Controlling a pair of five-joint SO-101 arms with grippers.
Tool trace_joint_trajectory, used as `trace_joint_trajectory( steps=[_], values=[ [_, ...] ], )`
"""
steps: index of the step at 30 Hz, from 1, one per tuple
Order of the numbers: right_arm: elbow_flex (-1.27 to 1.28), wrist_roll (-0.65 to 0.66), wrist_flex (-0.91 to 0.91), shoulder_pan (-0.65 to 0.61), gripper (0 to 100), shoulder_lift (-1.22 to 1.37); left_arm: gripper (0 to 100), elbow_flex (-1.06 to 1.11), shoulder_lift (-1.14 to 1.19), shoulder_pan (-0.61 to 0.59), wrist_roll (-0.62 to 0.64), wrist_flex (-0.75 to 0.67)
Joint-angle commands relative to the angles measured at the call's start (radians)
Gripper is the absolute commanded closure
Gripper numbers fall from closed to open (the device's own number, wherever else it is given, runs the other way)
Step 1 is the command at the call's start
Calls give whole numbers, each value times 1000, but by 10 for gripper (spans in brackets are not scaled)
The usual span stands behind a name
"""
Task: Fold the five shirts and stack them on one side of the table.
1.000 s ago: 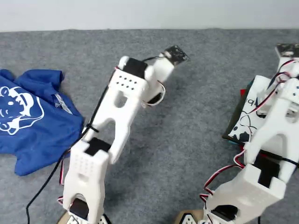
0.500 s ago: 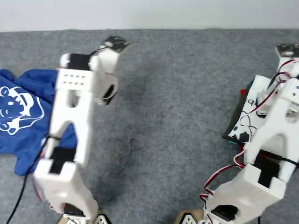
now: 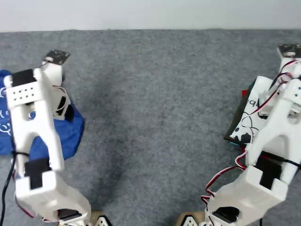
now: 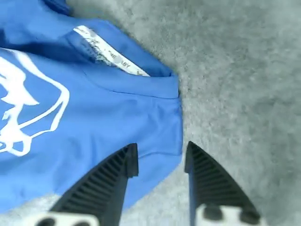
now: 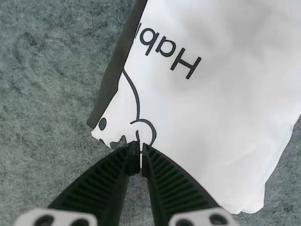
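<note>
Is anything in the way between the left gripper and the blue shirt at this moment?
Nothing visible stands between them. The left gripper hangs open directly over the edge of the blue shirt, its jaws straddling that edge, with grey mat beside it.

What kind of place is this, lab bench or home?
Probably a robotics test bench: a table covered in grey carpet-like fabric, the left arm over a blue shirt, the right arm at a folded stack of shirts, plain pale wall behind.
</note>
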Motion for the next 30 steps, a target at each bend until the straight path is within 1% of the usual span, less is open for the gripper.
trace_joint_trajectory(
  steps=[1,7,17,19,22,26,30],
  values=[
    [-48,8,36,-13,990,-56,820,-4,91,-8,-6,-60],
    [-48,8,36,-10,990,-62,819,-7,216,-5,-6,-138],
    [-48,8,38,-13,990,-65,824,-10,410,37,-5,-221],
    [-48,8,38,-12,990,-65,854,-36,431,48,-3,-212],
    [-48,8,38,-8,990,-65,979,-71,451,66,-11,-190],
    [-48,8,38,-8,990,-65,987,-128,440,101,-11,-130],
    [-48,8,38,-8,990,-65,987,-213,370,153,-5,-57]
  ],
)
